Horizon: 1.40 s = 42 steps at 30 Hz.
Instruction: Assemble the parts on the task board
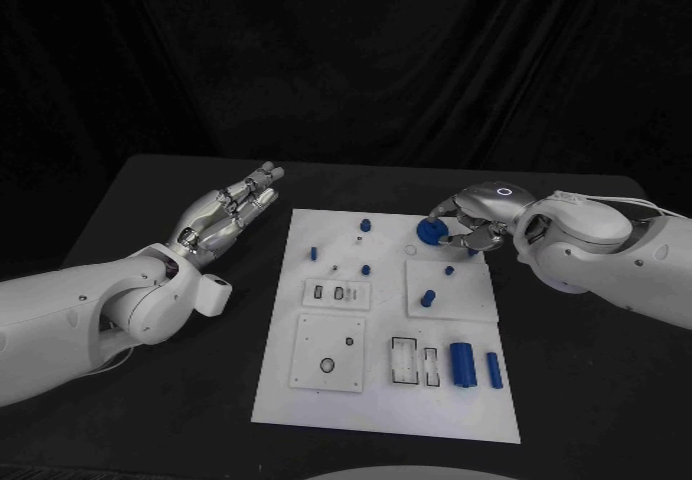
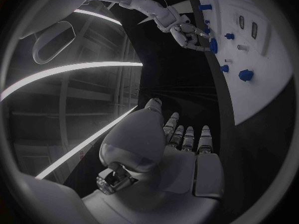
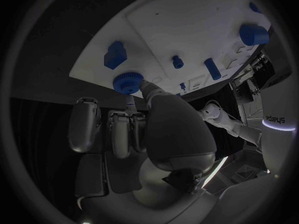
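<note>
The white task board (image 1: 378,390) lies in the middle of the black table. My right hand (image 1: 473,224) hovers at the board's far right corner and pinches a round ribbed blue part (image 1: 431,231) between thumb and a finger; the right wrist view shows that part (image 3: 128,82) at the fingertips, just above the board's edge (image 3: 93,69). My left hand (image 1: 231,215) is over the table left of the board, fingers stretched out and holding nothing; its fingers (image 2: 187,137) lie straight in the left wrist view.
Small blue pegs (image 1: 366,225) (image 1: 313,252) (image 1: 428,296) stand on the board's far half. Two blue cylinders (image 1: 464,363) (image 1: 493,369) lie at the near right, beside empty slots (image 1: 415,360). A blue block (image 3: 116,55) sits near the held part.
</note>
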Motion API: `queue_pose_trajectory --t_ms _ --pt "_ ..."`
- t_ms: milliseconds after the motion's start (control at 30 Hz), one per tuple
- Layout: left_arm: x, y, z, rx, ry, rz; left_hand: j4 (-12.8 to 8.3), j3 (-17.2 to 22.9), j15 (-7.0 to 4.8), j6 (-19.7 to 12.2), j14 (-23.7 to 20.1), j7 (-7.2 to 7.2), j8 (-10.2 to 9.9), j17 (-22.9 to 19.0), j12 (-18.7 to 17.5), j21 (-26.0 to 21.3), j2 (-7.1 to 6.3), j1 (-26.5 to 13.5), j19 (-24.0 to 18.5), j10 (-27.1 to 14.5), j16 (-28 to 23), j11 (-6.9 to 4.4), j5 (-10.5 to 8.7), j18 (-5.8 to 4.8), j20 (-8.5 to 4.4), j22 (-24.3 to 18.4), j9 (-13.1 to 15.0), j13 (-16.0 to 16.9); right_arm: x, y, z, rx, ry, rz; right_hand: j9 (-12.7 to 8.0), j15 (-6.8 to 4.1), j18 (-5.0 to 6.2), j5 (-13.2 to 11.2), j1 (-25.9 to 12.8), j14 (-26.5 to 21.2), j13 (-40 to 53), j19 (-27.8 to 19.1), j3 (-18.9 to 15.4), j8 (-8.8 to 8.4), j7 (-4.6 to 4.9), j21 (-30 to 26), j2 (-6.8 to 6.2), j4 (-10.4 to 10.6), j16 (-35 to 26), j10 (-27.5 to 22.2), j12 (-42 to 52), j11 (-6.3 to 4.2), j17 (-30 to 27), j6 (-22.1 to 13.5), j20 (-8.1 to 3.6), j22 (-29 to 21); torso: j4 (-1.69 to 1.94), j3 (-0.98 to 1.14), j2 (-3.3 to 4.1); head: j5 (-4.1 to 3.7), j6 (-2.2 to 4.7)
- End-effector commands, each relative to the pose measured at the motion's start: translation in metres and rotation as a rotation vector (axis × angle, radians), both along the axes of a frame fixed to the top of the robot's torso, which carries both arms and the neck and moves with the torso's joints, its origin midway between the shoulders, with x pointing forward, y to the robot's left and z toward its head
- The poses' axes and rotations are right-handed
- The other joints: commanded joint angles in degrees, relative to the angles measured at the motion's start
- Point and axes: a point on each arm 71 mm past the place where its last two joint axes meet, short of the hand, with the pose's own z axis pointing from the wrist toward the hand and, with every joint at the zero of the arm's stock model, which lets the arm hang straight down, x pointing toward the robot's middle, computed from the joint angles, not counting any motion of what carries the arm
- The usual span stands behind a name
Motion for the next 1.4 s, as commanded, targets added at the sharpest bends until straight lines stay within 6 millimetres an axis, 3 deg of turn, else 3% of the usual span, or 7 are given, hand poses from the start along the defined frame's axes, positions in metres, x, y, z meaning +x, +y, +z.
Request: queue_pose_trajectory --t_ms 33,267,533,900,1200,1333,1400 --pt "0.000 -0.001 0.002 -0.010 -0.009 -0.019 0.1 0.3 0.33 -0.2 0.0 -0.02 0.2 -0.1 -0.2 -0.2 -0.10 0.5 -0.1 -0.1 -0.2 0.53 0.32 1.04 0.42 -0.1 0.0 0.0 -0.002 -0.001 0.002 0.035 -0.041 -0.009 1.3 -0.49 -0.96 1.1 1.0 6.0 15.1 0.1 0.2 0.77 -0.28 0.4 0.11 -0.9 0.1 6.0 0.1 -0.44 15.1 -0.1 -0.48 8.3 -0.04 0.00 -0.05 0.00 -0.03" --pt "0.000 -0.001 0.002 -0.008 -0.006 -0.019 0.1 0.4 0.52 -0.2 0.0 -0.01 0.2 -0.1 -0.2 -0.2 -0.09 0.5 -0.1 -0.1 -0.2 0.57 0.32 1.05 0.56 -0.1 0.0 0.0 -0.002 -0.004 0.003 0.047 -0.055 -0.019 4.0 -0.65 -1.02 -0.2 0.6 5.8 15.1 0.3 0.0 2.19 -0.31 0.5 0.30 -1.1 -0.3 6.0 0.1 -0.55 14.7 0.1 -0.68 8.6 -0.06 0.01 -0.05 -0.07 0.29" --pt "0.001 -0.001 0.001 -0.008 -0.003 -0.022 0.1 0.4 0.63 -0.2 0.0 0.01 0.2 -0.1 -0.2 -0.2 -0.09 0.6 -0.1 -0.1 -0.2 0.60 0.34 1.05 0.66 -0.1 0.0 0.0 0.002 -0.004 0.001 0.023 -0.033 -0.043 6.0 -0.31 -1.06 -3.9 -1.7 5.9 15.1 0.5 -1.1 2.59 0.53 0.6 0.42 0.4 -0.1 6.0 0.1 0.01 14.9 -0.7 -0.46 9.0 0.06 0.01 0.05 -0.15 0.41" --pt "0.001 -0.001 0.001 -0.006 0.001 -0.024 0.1 0.4 0.67 -0.3 0.0 0.02 0.2 -0.1 -0.2 -0.2 -0.09 0.6 -0.1 -0.1 -0.2 0.62 0.39 1.06 0.72 -0.1 0.0 0.0 0.009 -0.002 -0.005 -0.029 0.020 -0.069 5.8 0.00 -0.99 -8.4 -3.3 5.8 15.1 0.4 -2.2 1.52 0.86 0.1 -0.14 1.9 -0.4 6.0 0.1 0.36 14.6 -2.1 -0.11 9.1 0.00 -0.04 0.04 0.10 -0.19" --pt "0.002 -0.001 0.000 -0.007 0.003 -0.027 0.0 0.4 0.76 -0.3 0.0 0.06 0.3 -0.1 -0.2 -0.2 -0.08 0.7 -0.1 -0.1 -0.2 0.68 0.47 1.06 0.82 -0.1 0.0 0.0 0.013 -0.001 -0.007 -0.048 0.036 -0.077 5.7 0.00 -0.94 -8.6 -3.4 5.8 15.1 0.4 -2.3 1.45 0.90 -0.1 -0.11 2.1 -0.6 6.0 0.1 0.38 14.4 -2.0 -0.10 9.1 0.00 -0.03 0.01 -0.12 -0.27" --pt "0.002 -0.001 0.000 -0.007 0.003 -0.028 0.0 0.5 0.77 -0.3 0.0 0.07 0.3 -0.1 -0.2 -0.2 -0.08 0.7 -0.1 -0.1 -0.2 0.69 0.48 1.06 0.84 -0.1 0.0 0.0 0.014 0.000 -0.008 -0.054 0.041 -0.074 5.4 0.16 -0.93 -5.6 -2.9 5.8 15.1 0.4 -1.9 1.88 1.24 -0.3 0.55 1.9 -0.8 6.0 0.1 0.64 14.3 -0.1 0.02 9.2 0.03 -0.03 -0.03 -0.02 -0.41" --pt "0.002 -0.001 0.000 -0.007 0.003 -0.028 0.0 0.5 0.77 -0.3 0.0 0.07 0.3 -0.1 -0.2 -0.2 -0.08 0.7 -0.1 -0.1 -0.2 0.69 0.48 1.06 0.84 -0.1 0.0 0.0 0.015 0.000 -0.008 -0.055 0.042 -0.071 5.3 0.08 -0.91 -3.8 -2.5 5.8 15.1 0.4 -1.5 2.55 0.94 -0.4 0.92 1.7 -0.8 6.0 0.1 0.48 14.3 2.0 0.02 9.3 0.01 -0.02 0.00 -0.01 -0.34"
